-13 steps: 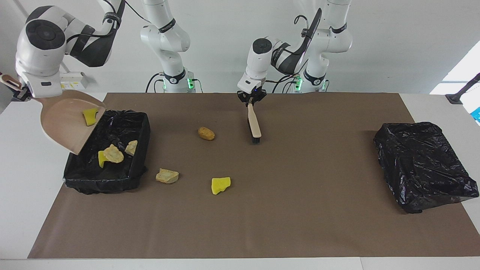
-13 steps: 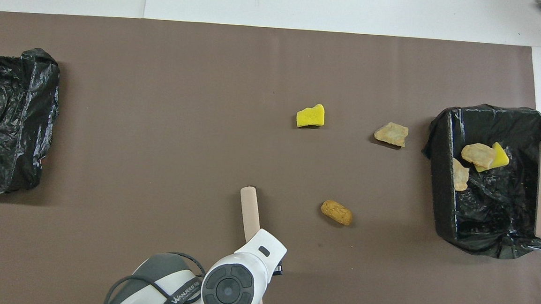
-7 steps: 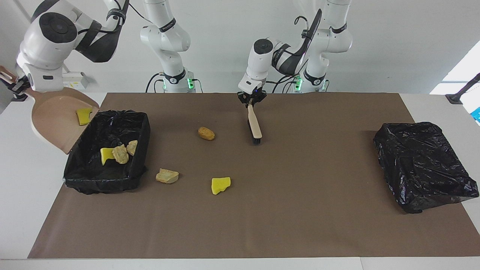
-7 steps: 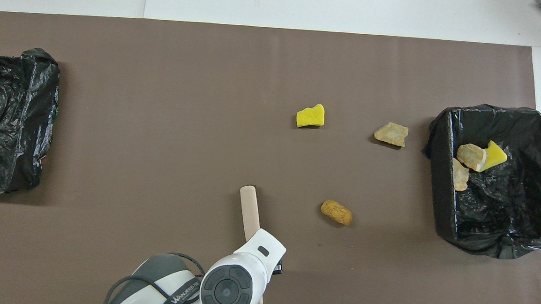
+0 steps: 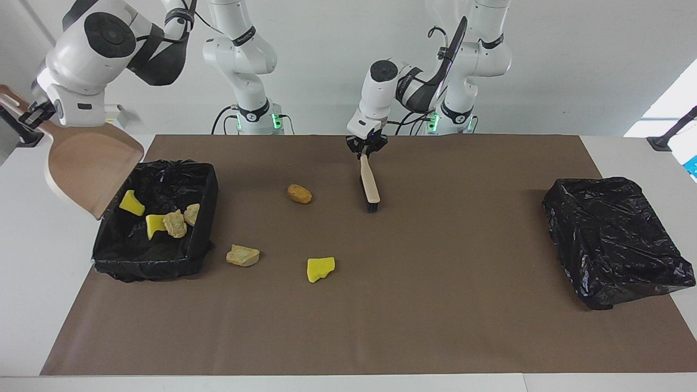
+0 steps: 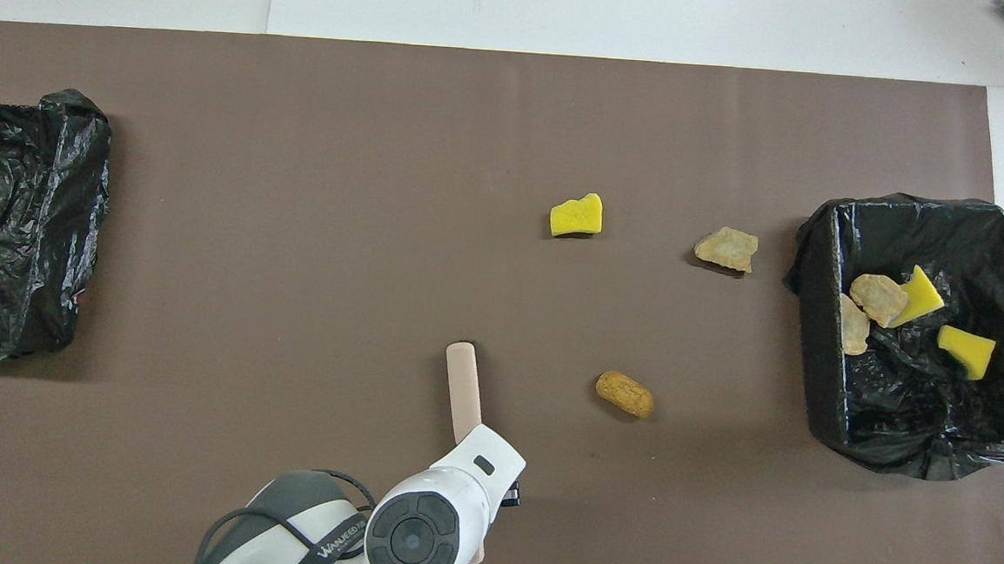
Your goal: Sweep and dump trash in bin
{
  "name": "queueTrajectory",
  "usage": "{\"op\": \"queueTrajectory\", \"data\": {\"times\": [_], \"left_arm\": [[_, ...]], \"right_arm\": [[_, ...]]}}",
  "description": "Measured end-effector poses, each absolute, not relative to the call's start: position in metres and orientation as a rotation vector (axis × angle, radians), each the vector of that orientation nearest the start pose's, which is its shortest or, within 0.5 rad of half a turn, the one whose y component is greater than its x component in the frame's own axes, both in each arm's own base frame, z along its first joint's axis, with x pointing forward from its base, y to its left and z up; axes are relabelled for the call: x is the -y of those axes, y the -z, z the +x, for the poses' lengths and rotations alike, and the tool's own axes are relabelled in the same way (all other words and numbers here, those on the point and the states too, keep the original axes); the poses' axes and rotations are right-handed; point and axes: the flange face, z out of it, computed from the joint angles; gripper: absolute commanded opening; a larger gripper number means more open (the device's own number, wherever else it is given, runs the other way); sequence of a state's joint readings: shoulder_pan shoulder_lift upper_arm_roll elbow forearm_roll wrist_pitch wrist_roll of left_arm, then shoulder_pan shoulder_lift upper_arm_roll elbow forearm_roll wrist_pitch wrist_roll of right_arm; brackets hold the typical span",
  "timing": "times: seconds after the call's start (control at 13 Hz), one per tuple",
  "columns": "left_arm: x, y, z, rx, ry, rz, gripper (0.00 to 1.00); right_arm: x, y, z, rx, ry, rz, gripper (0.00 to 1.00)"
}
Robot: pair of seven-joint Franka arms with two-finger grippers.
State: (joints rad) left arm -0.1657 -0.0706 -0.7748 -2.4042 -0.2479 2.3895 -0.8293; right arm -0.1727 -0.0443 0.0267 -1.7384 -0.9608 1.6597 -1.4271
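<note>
Now the yellow sponge piece (image 5: 132, 203) that lay on the tilted dustpan (image 5: 90, 163) a moment ago has slid off into the open bin (image 5: 204, 188) at the right arm's end of the bench, joining another yellow sponge scrap (image 5: 154, 226) and two tan bread lumps (image 5: 175, 224) on the black liner; the pan's face is now bare, so this load looks fully dumped. The right gripper (image 5: 34, 113) has its fingers shut on the dustpan's handle and holds the pan raised and tipped, its lip over the bin's edge that faces away from the mat's middle. Three scraps are left on the brown mat (image 5: 435, 326), all well apart from that gripper: a tan lump (image 5: 243, 255) just beside the bin, toward the mat's middle; a yellow sponge piece (image 5: 320, 269) farther from the bin along the same line; and a brown croissant-like lump (image 5: 299, 194) nearer to the robots than both. The left gripper (image 5: 366, 146) has its fingers closed on the handle end of the brush (image 5: 371, 185), whose bristles rest on the mat beside the brown lump, on the side away from the bin. A second lined bin (image 5: 615, 239) sits at the left arm's end of the bench, with no trash visible in it. Judging by this, the task is past halfway: the pan must come back down and the brush sweep the last three.
</note>
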Motion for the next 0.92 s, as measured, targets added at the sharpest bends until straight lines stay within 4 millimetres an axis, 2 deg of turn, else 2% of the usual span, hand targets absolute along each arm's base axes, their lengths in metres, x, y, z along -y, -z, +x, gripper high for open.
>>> {"op": "queueTrajectory", "data": {"times": [0.08,0.15,0.23,0.46,0.61,0.77,0.92], "left_arm": [[0.396,-0.336,0.287,0.107,-0.114,-3.246,0.85],[0.396,-0.336,0.287,0.106,-0.115,-3.246,0.95],[0.396,-0.336,0.287,0.105,-0.115,-3.246,1.0],[0.394,-0.337,0.289,0.055,-0.123,-3.243,1.0],[0.392,-0.344,0.297,0.049,-0.14,-3.236,1.0],[0.386,-0.356,0.314,0.053,-0.138,-3.241,1.0],[0.367,-0.372,0.343,0.054,-0.153,-3.236,1.0]], "right_arm": [[0.16,-0.619,0.531,-1.502,0.877,1.81,0.0],[0.159,-0.616,0.531,-1.517,0.849,1.848,0.0],[0.157,-0.611,0.53,-1.534,0.811,1.901,0.0],[0.144,-0.597,0.528,-1.512,0.661,2.125,0.0],[0.133,-0.591,0.529,-1.424,0.547,2.283,0.0],[0.12,-0.585,0.531,-1.341,0.443,2.427,0.0],[0.091,-0.581,0.535,-1.294,0.359,2.52,0.0]]}}
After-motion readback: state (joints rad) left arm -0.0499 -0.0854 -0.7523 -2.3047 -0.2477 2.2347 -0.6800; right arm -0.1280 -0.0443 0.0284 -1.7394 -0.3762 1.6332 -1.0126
